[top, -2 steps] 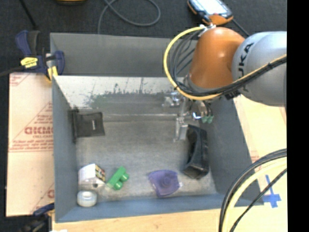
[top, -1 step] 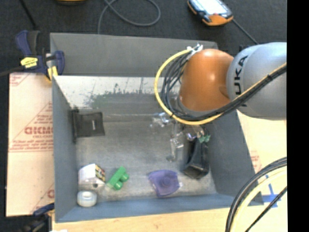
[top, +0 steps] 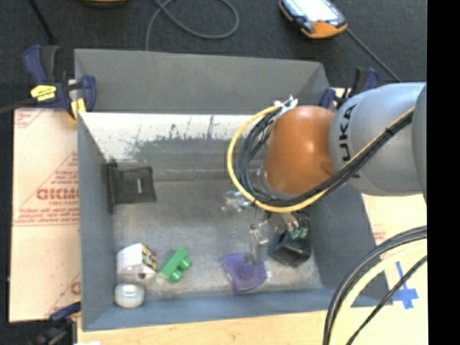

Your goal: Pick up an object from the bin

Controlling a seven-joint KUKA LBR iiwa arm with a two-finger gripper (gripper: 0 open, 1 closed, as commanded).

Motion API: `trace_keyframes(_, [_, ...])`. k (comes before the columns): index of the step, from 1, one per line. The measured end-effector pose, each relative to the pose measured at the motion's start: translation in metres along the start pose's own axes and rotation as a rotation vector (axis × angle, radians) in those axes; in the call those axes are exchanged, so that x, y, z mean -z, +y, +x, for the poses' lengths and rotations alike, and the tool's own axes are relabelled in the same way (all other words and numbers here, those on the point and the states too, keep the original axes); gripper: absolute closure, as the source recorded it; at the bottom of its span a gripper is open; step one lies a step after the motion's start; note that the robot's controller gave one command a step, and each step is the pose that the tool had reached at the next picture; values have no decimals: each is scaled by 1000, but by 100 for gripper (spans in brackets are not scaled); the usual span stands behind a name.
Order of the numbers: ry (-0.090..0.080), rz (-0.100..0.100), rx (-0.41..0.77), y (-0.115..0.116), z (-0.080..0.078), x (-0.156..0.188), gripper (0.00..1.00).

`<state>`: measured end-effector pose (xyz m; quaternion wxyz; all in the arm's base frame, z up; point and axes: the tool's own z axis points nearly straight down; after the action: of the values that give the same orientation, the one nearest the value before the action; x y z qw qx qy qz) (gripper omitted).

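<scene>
Hand (top: 256, 244): low in the bin's 5 o'clock part, hanging under the orange cover (top: 298, 149); whether it is spread or pressed together I cannot tell, and nothing shows pinched in it
Nearest thing: a purple piece (top: 244, 273), flat with a small raised knob, near the front wall of the bin (top: 208, 313)
Key relation: the purple piece lies just beside the hand's tip at about 7 o'clock; touching or apart cannot be told
Long axis: the purple piece looks a little broader from 9 to 3 o'clock than from 12 to 6, though its outline is too soft to be sure
Neighbour: a dark block (top: 291, 249) with a touch of green sits at the hand's 3 o'clock, close by, and could be nudged
Other things: a green brick (top: 175, 264), a white cube (top: 135, 259) and a white roll (top: 129, 294) at 9 o'clock, well apart; a black pad (top: 131, 184) at 10 o'clock by the left wall
Judgement: nothing lifted yet; the next move likely wants a small shift toward 7 o'clock and a descent over the purple piece
</scene>
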<state>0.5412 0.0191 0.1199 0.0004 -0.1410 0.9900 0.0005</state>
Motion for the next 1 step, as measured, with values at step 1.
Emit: trace_keyframes(1, [-5,2,182,5,39,-40,0])
